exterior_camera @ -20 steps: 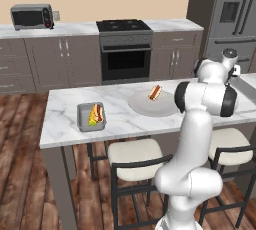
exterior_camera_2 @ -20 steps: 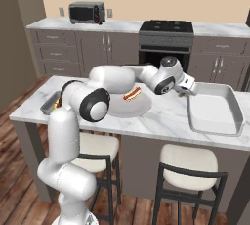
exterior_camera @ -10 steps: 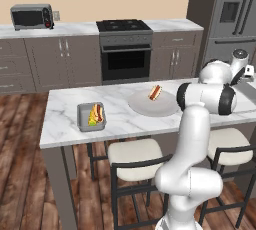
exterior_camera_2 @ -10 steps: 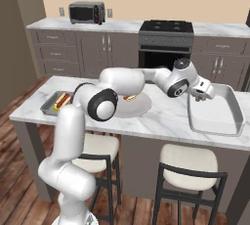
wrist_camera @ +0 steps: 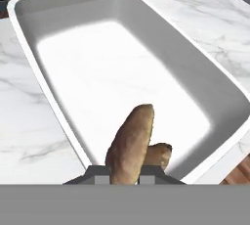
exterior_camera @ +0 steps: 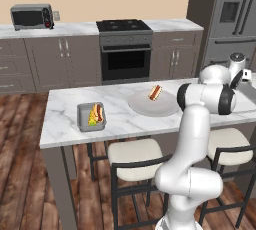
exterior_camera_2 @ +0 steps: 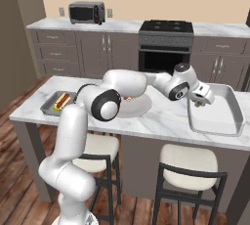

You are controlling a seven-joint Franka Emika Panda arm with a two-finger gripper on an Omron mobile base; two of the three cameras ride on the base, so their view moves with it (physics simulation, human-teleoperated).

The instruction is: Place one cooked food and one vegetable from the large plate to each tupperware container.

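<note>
Brown food piece held over the white tub

The island counter [exterior_camera_2: 161,121] ran across the middle of the right base view. The white tub [wrist_camera: 122,67] sat at its right end, its floor bare and roomy toward the upper left of the hand view. The large plate [exterior_camera: 145,108] lay mid-frame with a hot dog [exterior_camera: 155,92] on it. The grey container [exterior_camera: 80,119], at left, held a hot dog [exterior_camera: 92,119]. The gripper [exterior_camera_2: 201,101] was clamped on a brown food piece [wrist_camera: 129,146] just inside the tub's near wall. Judged risk: that rim was close, so letting go there, or from too high, could bounce the piece onto the counter.
</note>
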